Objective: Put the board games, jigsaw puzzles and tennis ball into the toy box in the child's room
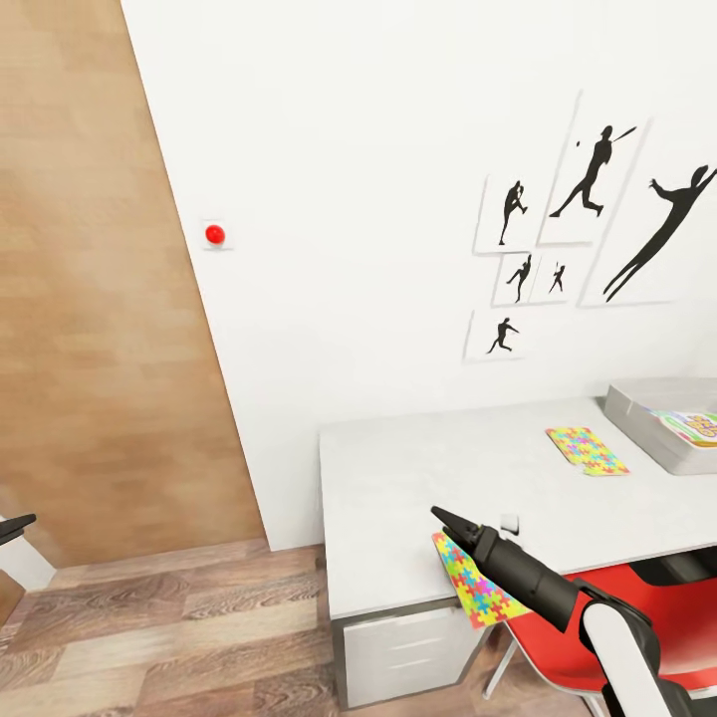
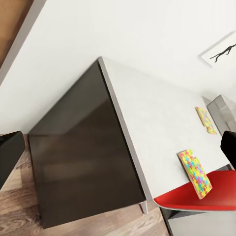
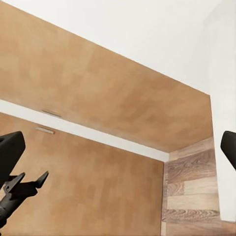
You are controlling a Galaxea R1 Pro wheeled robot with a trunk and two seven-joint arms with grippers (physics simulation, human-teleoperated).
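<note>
Step in hand: picking up the near jigsaw puzzle [image 1: 476, 590], which sits at the front edge of the table [image 1: 418, 478], overhanging towards the red chair [image 1: 558, 659].
Right gripper [image 1: 450, 520]: well short of that puzzle, pointing away from it towards the wood-panelled wall. In its wrist view the fingers stand wide apart with nothing between them.
Left gripper [image 1: 18, 525]: well apart from the table, fingers spread, empty.
Puzzle's lie: the left wrist view suggests it lies flat on the table, with its near end over the front edge.
Other toys: the far jigsaw puzzle [image 1: 586, 450] lies flat near the toy box [image 1: 637, 413], and a board game [image 1: 697, 426] is already inside the box.
Doing it well: turn the wrist so the fingers face the overhanging edge and pinch the thin board there. Close firmly, because a nudge could tip it off onto the chair.
</note>
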